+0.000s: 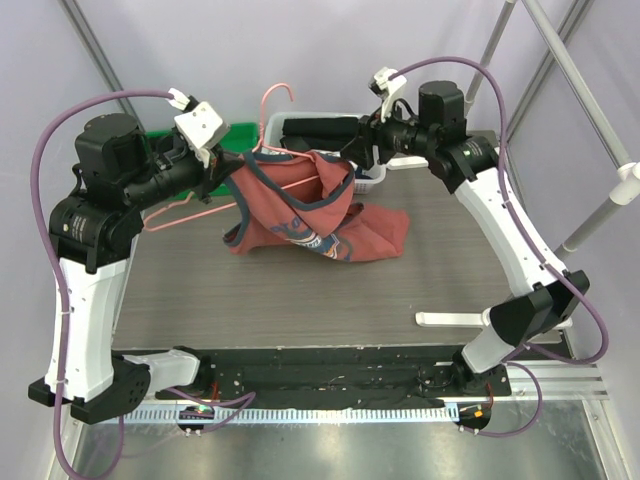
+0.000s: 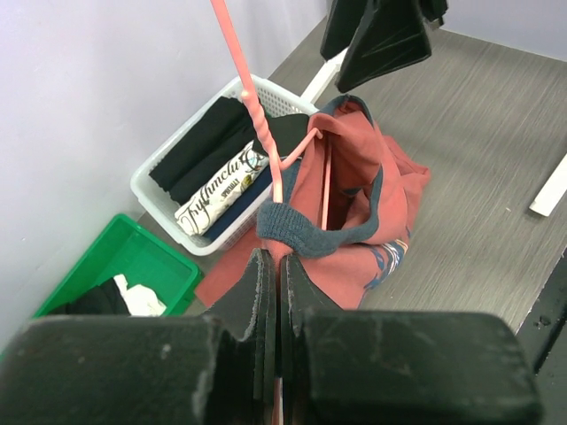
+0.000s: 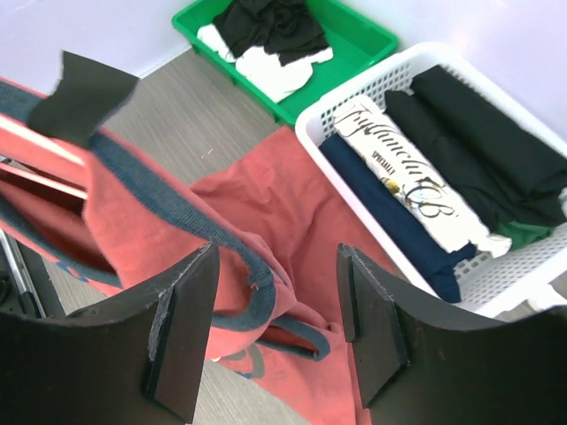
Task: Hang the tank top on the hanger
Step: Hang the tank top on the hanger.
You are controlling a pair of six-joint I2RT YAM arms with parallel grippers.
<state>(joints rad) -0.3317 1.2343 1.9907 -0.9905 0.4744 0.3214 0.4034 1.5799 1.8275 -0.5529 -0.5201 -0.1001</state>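
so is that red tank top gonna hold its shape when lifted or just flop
Probably floppy: the tank top sags from the hanger, its lower part pooled on the table. Likely light, since thin wire carries its upper part. The navy trim looks thicker, so it may give the open right pincer a firmer hold.

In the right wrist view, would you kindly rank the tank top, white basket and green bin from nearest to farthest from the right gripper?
1. The tank top, right at the right gripper, its trim between the open jaws.
2. The white basket, beyond the shirt on the right.
3. The green bin, farthest, at the top of the view.
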